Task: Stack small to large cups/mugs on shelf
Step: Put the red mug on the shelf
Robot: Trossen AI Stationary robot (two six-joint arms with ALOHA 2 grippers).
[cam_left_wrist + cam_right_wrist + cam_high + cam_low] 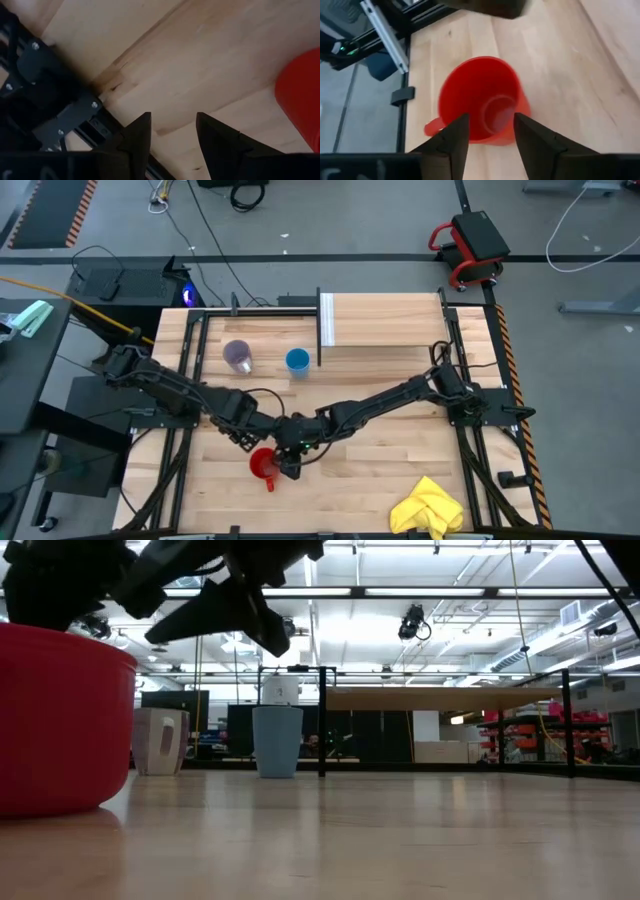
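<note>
Right tool (490,135), fingers apart, hovers over the red mug (480,100); left tool (172,135), seemingly apart, beside it.

mug (264,464): solid red, plain inside and out
small cup (297,361): light blue, plain
larger cup (238,356): translucent purple-grey
shelf (385,321): light wood board, white end panel
surface (360,470): pale wood planks, visible grain lines
cloth (428,507): bright yellow
left gripper (247,439): black
right gripper (290,464): black, dark fingers (451,142)
floor (300,220): grey
</note>
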